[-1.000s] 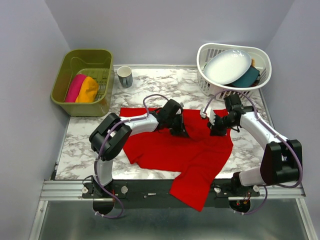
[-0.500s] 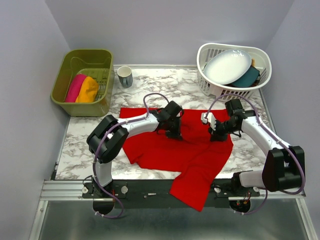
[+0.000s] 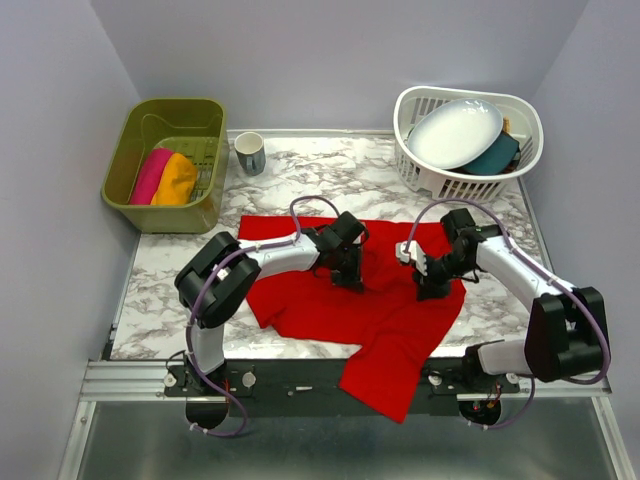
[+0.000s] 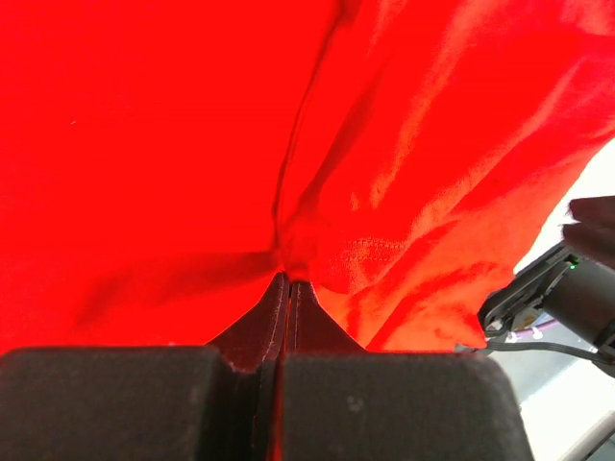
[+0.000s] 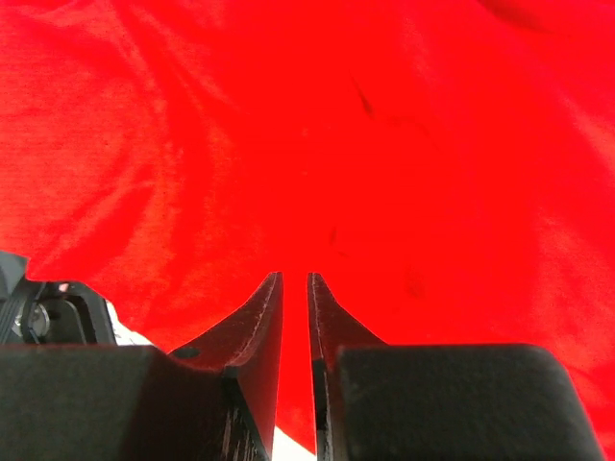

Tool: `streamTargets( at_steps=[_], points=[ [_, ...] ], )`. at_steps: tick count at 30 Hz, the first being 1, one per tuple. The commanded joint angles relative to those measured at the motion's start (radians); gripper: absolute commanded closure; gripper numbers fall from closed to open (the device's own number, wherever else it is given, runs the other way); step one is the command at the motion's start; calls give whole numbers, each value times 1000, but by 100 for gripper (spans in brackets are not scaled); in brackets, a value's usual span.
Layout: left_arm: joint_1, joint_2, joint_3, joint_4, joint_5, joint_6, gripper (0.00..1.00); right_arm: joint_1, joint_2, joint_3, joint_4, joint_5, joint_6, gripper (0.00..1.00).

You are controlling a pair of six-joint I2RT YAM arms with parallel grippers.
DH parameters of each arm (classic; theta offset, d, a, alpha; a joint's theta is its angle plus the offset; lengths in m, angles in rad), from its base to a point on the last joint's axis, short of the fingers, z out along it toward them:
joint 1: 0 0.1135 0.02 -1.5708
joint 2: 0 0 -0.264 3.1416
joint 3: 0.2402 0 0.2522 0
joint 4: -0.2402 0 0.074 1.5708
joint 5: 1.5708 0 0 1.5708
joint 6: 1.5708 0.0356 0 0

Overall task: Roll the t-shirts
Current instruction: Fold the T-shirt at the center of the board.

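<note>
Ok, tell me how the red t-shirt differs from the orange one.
The red t-shirt lies spread open on the table, one part hanging over the near edge; the orange t-shirt sits rolled in the green bin. The left end effector pinches the red t-shirt; no end effector touches the orange t-shirt. Both are plain solid-colour cloth.

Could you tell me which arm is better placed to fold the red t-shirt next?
Left, probably: the left gripper is shut on the red t-shirt; the right gripper has its jaws slightly apart.
</note>
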Motion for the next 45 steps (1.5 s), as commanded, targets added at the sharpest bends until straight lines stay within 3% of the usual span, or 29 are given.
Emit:
streamTargets(
  at_steps=[1,15,31,41,45],
  points=[
    [-4,22,48,34,12,-3,100,20,62,3,-9,-21,8,76],
    [8,29,42,51,15,-20,100,51,182,44,106,19,20,77],
    [13,35,33,65,18,-26,100,77,243,47,125,52,3,76],
    [11,32,29,73,13,-29,100,77,245,58,146,72,34,94],
    [13,29,27,73,12,-26,100,77,208,67,103,65,38,91]
  ],
)
